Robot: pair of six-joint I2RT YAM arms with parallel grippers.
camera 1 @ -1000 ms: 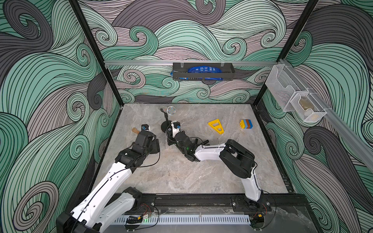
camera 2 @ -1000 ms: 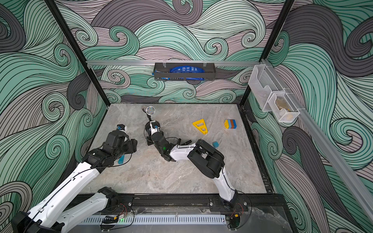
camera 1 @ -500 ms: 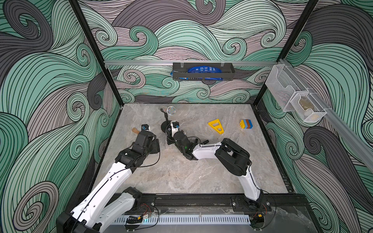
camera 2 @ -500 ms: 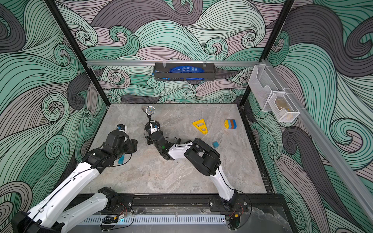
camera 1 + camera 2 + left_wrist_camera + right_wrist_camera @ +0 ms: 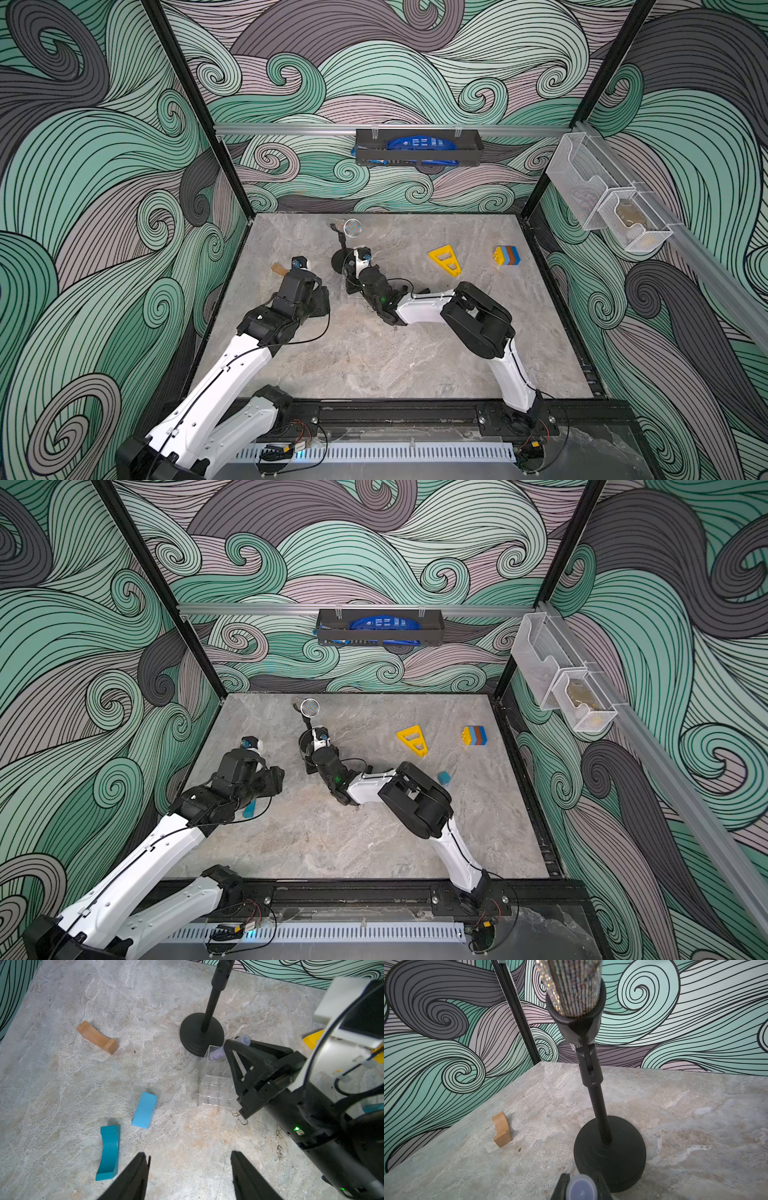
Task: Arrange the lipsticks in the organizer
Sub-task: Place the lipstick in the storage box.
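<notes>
Left wrist view: shows the right gripper [image 5: 229, 1044] clenched on the lavender lipstick [image 5: 217, 1054], with the tube's lower end dipped into a corner cell of the clear organizer [image 5: 216, 1084] and the capped end leaning out, tilted rather than upright. Places that cell on the side just beside the round base of the microphone stand [image 5: 201, 1032]. Going by both top views, puts the gripper, and so the organizer, at about 5 o'clock of that base, taking the back wall as 12.

Set against a second ago, finds the tube moved a little: same clamp, but lower and slightly toward the back. Notes also the right arm's bulky elbow swung in toward the middle of the table. Reads this, as a judgement only, as the wrist being re-angled to stand the tube straighter before letting go. Counts the tube as entered but not yet seated.

Poses the right arm low, reaching from the 5 o'clock edge toward 11 o'clock, with the forearm nearly flat above the table. Leaves the left gripper [image 5: 189, 1157] released and empty, hovering at about 9 o'clock of the organizer, near the light blue block [image 5: 144, 1110] and the teal curved block [image 5: 109, 1153]. Makes out no black lipsticks for certain in any view.
</notes>
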